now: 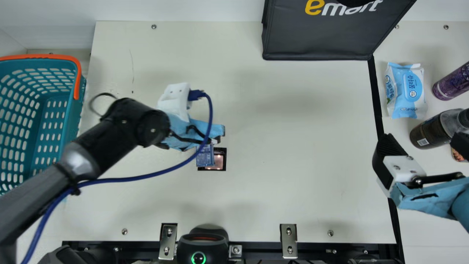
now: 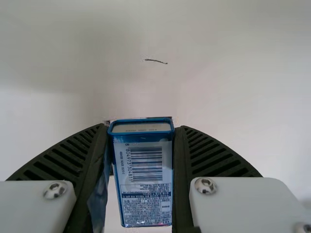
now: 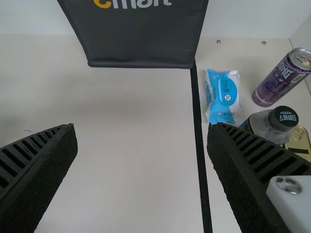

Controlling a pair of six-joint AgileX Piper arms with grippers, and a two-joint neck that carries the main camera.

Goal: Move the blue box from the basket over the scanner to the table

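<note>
The cream table [image 1: 293,198] bears wipes [image 1: 406,91], a purple can [image 1: 451,82] and a bottle [image 1: 430,132] beyond the fingers of the right gripper [image 1: 423,141], a black bag [image 1: 315,40] farther off.

- My left fingers [image 2: 214,153]: ribbed black.
- Blue box [image 2: 146,206] between them: blue edges, black-and-white barcode stripes.
- Main view, nine o'clock: teal basket [image 1: 74,119], orange handle [image 1: 77,79].
- One o'clock: black bag [image 1: 318,38], yellow-and-white lettering.
</note>
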